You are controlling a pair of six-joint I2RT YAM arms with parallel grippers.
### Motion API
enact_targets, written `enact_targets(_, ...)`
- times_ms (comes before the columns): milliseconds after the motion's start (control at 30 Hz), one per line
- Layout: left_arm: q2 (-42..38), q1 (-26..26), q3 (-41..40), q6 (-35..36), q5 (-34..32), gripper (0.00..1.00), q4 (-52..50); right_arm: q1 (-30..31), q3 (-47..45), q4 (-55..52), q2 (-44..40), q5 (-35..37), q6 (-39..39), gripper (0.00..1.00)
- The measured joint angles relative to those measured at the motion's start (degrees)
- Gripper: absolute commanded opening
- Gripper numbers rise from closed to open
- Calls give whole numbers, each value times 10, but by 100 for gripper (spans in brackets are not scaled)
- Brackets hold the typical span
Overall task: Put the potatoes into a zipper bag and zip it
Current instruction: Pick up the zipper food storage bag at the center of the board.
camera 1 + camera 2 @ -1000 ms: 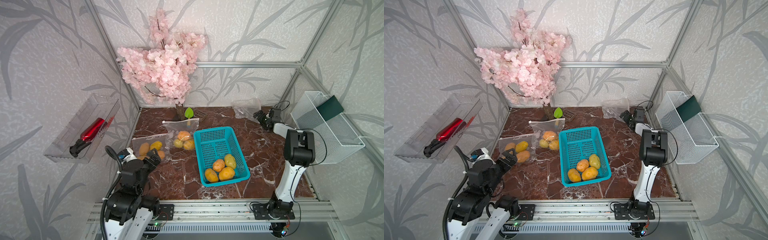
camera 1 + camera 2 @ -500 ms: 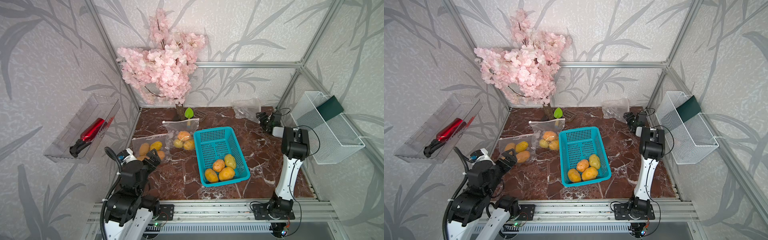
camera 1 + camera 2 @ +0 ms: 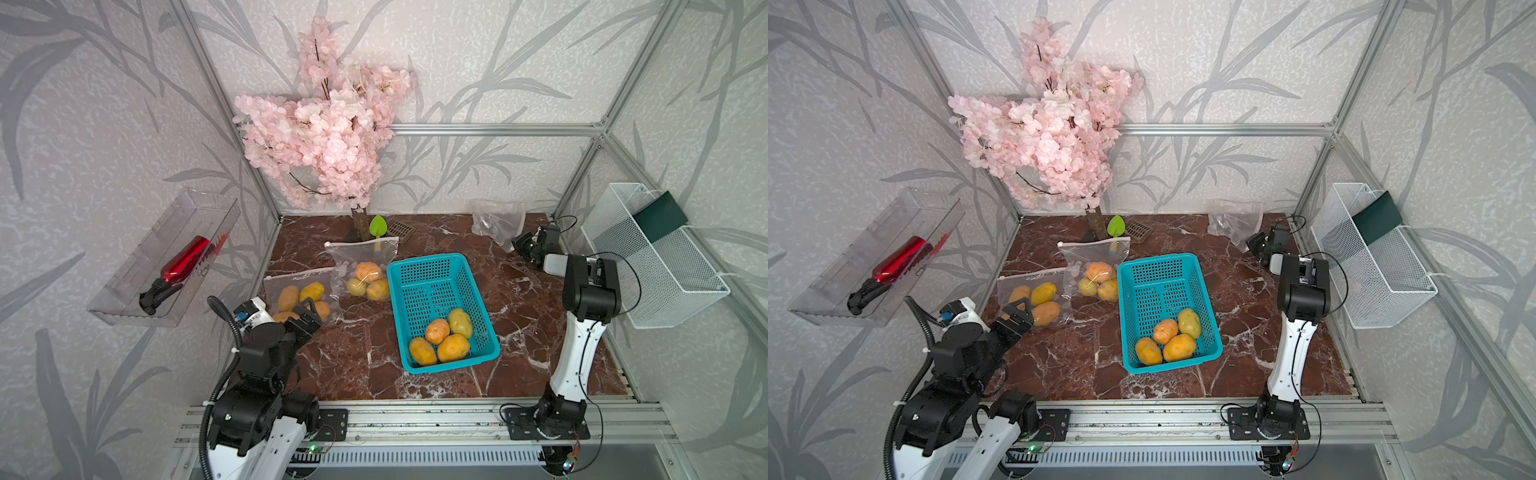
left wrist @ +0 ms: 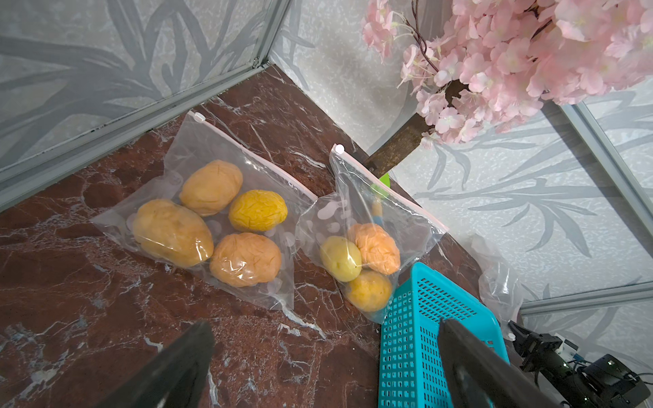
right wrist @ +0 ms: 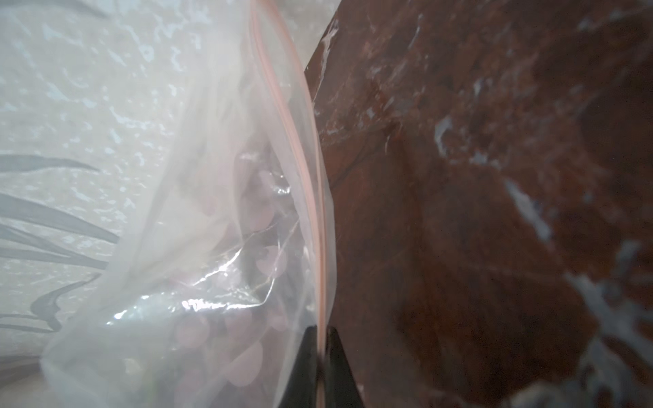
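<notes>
Right fingers (image 5: 304, 364) pinch the empty zipper bag (image 3: 496, 224) at the far right corner of the table (image 3: 523, 332)
Apparently fetching a fresh bag; four potatoes (image 3: 440, 338) wait in the basket (image 3: 432, 270) mid-table; left fingers (image 4: 183, 360) spread; next: drag it closer, open its mouth.

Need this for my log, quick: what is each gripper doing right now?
Left gripper: open, holding nothing.
Right gripper: shut on the zip edge of the empty zipper bag.

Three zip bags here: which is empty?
The crumpled bag in the back right corner, its zip edge pinched in the right gripper. The other two, left of the basket, hold potatoes: the near bag four, the far bag three.
</notes>
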Motion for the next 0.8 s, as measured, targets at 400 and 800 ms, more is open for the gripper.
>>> enact_targets(400, 50, 0, -25, -2, 115, 98, 70, 104, -171, -48, -361, 97, -137, 0)
enact_targets(800, 91, 0, -26, -13, 205, 100, 122, 338, -212, -179, -633, 42, -322, 0)
